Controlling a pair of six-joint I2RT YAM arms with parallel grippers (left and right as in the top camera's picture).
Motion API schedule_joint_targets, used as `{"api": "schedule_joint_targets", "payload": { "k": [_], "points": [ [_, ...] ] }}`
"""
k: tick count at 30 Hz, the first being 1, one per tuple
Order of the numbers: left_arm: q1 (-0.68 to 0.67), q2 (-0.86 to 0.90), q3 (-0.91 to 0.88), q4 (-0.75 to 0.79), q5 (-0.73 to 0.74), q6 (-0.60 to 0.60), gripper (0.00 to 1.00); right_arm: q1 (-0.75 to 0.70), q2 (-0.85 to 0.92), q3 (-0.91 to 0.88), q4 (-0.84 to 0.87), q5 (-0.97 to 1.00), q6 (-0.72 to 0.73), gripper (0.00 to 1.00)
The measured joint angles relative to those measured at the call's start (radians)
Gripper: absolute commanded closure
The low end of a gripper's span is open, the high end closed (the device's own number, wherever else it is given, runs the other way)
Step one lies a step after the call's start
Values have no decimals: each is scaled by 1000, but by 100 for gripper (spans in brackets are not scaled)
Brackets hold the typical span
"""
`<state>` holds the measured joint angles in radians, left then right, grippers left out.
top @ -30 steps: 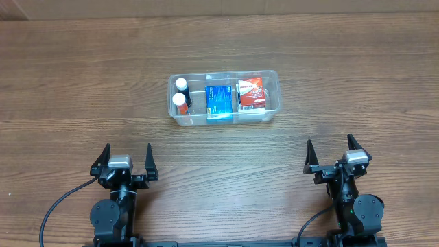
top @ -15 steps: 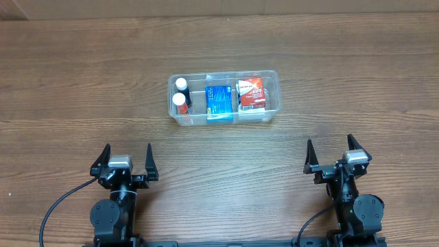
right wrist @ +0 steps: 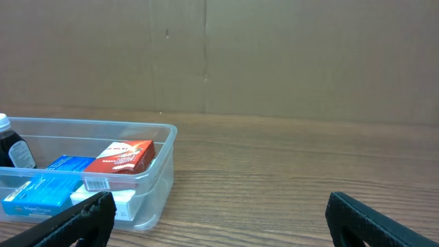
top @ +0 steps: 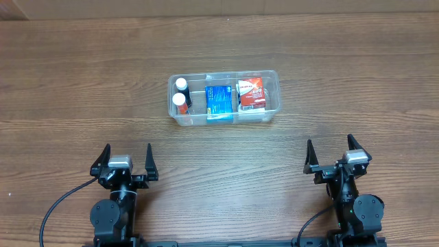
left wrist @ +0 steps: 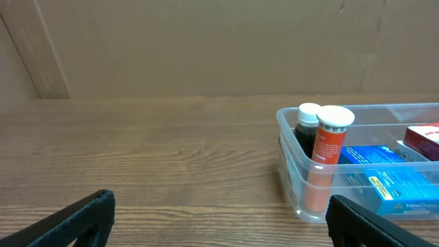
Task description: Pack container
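Observation:
The clear plastic container point(top: 272, 103) stands at the middle of the table, far from both arms. Inside it are two white-capped bottles point(top: 181, 93) at the left end, a blue box point(top: 219, 100) in the middle and a red and white box point(top: 251, 94) at the right. My left gripper point(top: 125, 156) is open and empty near the front edge. My right gripper point(top: 335, 151) is open and empty near the front right. The left wrist view shows the container point(left wrist: 288, 154) with an orange bottle point(left wrist: 327, 151). The right wrist view shows the container point(right wrist: 163, 165) with the red box point(right wrist: 120, 157).
The wooden table point(top: 357, 75) runs to a brown cardboard wall point(left wrist: 206, 41) at the back. A cardboard corner point(top: 10, 8) shows at the far left. Black cables point(top: 51, 213) trail from the arm bases at the front edge.

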<state>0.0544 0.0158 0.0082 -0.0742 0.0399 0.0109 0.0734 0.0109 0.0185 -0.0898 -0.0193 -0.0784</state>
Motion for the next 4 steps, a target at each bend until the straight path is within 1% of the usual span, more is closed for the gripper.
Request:
{"api": "schedule_joint_targets", "payload": {
  "k": [4],
  "points": [
    [0,0,0,0,0,0,0,0,0,0,0,0,-1,0]
  ]
}}
